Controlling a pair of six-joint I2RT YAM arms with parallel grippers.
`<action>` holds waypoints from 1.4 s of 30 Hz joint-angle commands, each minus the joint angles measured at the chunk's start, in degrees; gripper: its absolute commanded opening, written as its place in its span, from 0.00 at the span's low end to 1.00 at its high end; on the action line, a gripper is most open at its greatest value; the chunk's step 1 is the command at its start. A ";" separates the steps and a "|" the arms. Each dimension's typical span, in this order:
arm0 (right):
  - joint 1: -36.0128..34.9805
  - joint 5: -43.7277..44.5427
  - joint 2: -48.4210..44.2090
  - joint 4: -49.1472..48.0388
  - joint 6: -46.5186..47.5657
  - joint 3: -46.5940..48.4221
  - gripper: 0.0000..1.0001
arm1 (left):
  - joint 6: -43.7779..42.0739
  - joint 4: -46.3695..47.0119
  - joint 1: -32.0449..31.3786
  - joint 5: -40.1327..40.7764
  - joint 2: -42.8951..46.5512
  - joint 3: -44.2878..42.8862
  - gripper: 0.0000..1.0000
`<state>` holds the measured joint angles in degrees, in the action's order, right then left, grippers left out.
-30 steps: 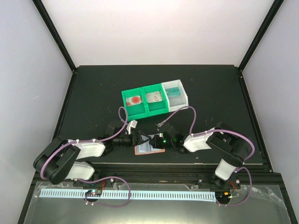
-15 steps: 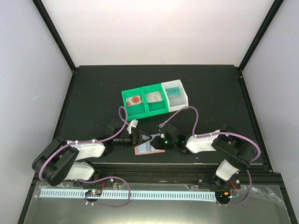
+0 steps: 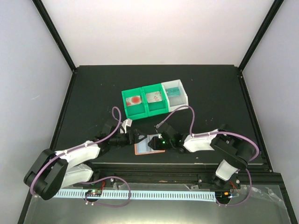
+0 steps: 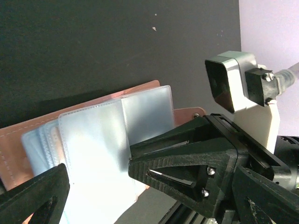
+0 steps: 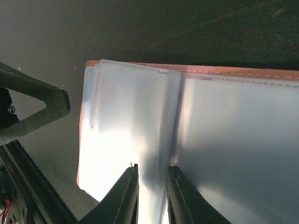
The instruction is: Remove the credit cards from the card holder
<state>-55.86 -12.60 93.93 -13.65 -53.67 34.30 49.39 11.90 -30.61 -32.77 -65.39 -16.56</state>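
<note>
The left gripper [image 3: 139, 138] lies low over the black tabletop [image 3: 93, 93] with its jaws spread wide, at the left edge of the brown-salmon leather card holder [image 3: 144, 150]. The holder lies opened flat near the table's front edge, its pale clear pockets [image 4: 93, 144] facing up. The right gripper [image 5: 152, 168] reaches over it from the right, jaws narrowly parted astride a raised pocket leaf [image 5: 154, 130]. Farther back stand three small plastic trays:
- The left green tray [image 3: 135, 112] holds a red-marked white credit card [image 3: 135, 100].
- The middle green tray [image 3: 157, 110] holds a faintly printed white credit card [image 3: 154, 97].
- The white tray [image 3: 185, 96] holds a teal credit card [image 3: 174, 92].
</note>
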 commanded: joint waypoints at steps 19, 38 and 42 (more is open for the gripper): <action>-0.73 3.22 2.75 1.73 0.22 -0.82 0.02 | -2.88 4.07 1.18 -2.63 -3.61 -0.08 0.99; -0.73 3.39 2.45 1.51 0.22 -1.17 0.01 | -3.53 4.05 1.19 -2.16 -5.59 -0.21 0.99; -0.77 3.46 2.31 1.52 0.19 -1.26 0.01 | -3.93 3.18 1.18 -1.80 -5.12 -0.07 0.99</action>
<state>-56.23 -10.63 94.98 -14.15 -53.08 34.35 47.05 15.79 -29.69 -34.68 -71.29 -16.51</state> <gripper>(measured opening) 0.010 0.989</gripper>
